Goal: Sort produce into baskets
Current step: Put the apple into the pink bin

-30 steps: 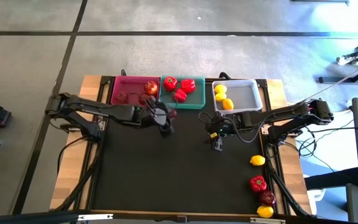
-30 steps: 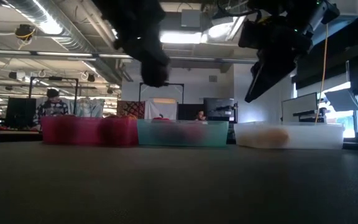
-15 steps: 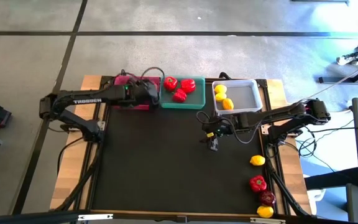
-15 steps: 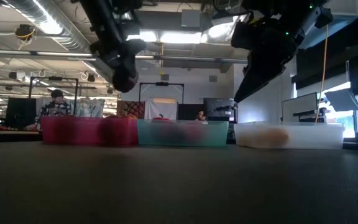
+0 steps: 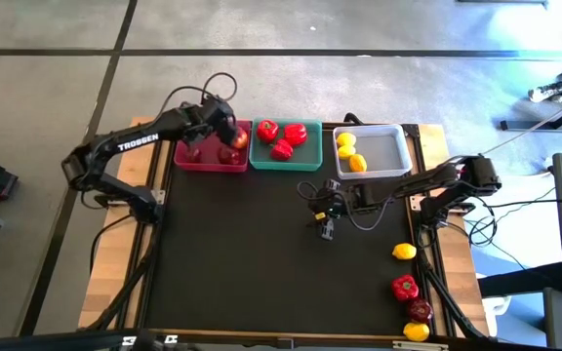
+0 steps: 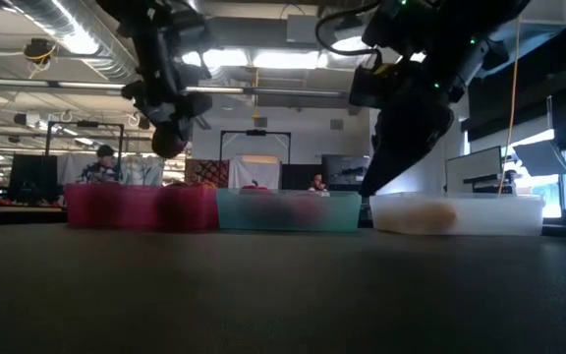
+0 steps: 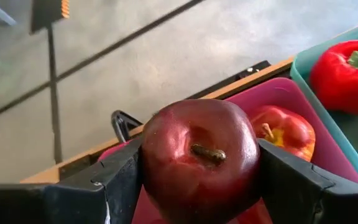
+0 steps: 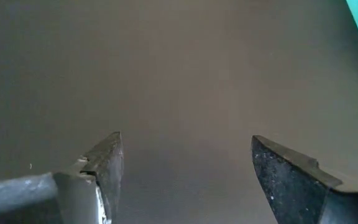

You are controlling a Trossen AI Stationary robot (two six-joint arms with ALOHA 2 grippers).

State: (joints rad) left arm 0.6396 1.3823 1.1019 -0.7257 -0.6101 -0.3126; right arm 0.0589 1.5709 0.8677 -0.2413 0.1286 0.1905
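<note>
While the left pincer hangs over the pink plastic basket at the tabletop's far edge, its dark fingers clamp a glossy, round dark red apple, stem showing. Lumpy red peppers sit in the teal basket and lemons in the pale one. Over the matte black middle, the right pincer gapes wide, holding nothing.

The left gripper (clamping an apple) has swung over the pink basket.
</note>
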